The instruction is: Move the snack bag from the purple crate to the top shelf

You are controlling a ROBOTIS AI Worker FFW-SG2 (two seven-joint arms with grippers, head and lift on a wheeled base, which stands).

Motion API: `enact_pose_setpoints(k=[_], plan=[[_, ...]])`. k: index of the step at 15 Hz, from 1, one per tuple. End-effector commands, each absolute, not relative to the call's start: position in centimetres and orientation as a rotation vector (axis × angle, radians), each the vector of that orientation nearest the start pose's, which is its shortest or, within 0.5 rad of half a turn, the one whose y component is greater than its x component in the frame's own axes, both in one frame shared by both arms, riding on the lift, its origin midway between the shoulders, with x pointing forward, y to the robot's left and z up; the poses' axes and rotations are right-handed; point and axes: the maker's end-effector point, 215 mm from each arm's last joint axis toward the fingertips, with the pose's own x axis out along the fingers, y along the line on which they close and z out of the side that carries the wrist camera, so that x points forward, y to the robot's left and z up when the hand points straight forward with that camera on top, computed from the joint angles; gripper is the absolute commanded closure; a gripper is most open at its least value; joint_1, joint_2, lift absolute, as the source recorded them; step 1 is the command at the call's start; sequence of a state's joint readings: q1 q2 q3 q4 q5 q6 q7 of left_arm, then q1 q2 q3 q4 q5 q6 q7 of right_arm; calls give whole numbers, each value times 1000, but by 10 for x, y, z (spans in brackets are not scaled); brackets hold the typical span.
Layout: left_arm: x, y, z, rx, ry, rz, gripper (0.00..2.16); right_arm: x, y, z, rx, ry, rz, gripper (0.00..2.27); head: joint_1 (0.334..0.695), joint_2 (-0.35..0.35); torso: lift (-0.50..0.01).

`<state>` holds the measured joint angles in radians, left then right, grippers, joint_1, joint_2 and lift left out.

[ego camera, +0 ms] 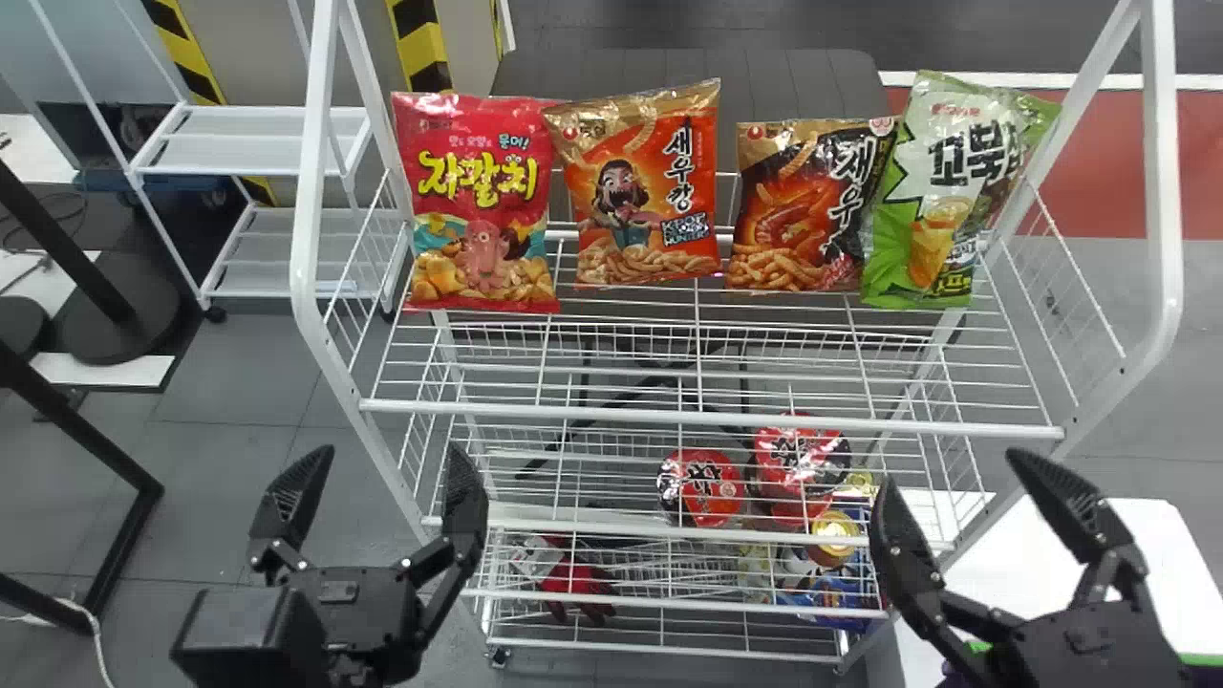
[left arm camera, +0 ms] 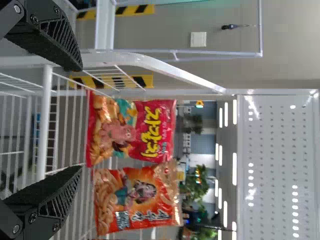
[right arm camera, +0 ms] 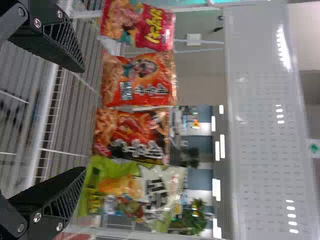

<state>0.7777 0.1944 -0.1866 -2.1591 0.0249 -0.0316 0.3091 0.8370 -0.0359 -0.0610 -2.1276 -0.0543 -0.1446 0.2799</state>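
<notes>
The right gripper (ego camera: 955, 468) is spread wide, well apart from the green snack bag (ego camera: 917, 215) — which stands beyond it on the top shelf (ego camera: 707, 418), seemingly touching the dark-orange bag (ego camera: 798, 215). The left gripper (ego camera: 392, 454) — also spread — hangs before the rack.

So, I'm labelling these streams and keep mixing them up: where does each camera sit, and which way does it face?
Head view: on the robot's head, facing forward and down at the white rack; left gripper and right gripper show low in it.
Left wrist view: on the left wrist, facing past its own fingers towards the red bag and orange bag.
Right wrist view: on the right wrist, facing past its own fingers towards four bags, the green bag included.
Both wrist views share the red and orange bags.
</notes>
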Motion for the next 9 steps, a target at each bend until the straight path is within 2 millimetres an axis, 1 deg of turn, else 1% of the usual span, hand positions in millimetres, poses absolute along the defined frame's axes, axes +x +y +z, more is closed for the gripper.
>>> enact_pose_setpoints(k=[1,2,3,5,7,9], plan=[[342,194,-395,35,252,37,117,325,-222,-401,20,224,212,157,695,12,0],[343,193,-387,29,239,35,117,327,-227,-392,15,202,193,157,695,-2,0],[343,188,-380,25,227,33,117,329,-228,-384,29,187,178,157,695,-41,0],[341,183,-368,65,195,66,117,330,-212,-364,39,152,187,161,695,-61,0],[341,184,-363,67,180,78,117,329,-203,-357,37,138,199,161,695,-54,0],[343,185,-359,65,166,67,117,328,-200,-350,28,121,207,161,695,-37,0]])
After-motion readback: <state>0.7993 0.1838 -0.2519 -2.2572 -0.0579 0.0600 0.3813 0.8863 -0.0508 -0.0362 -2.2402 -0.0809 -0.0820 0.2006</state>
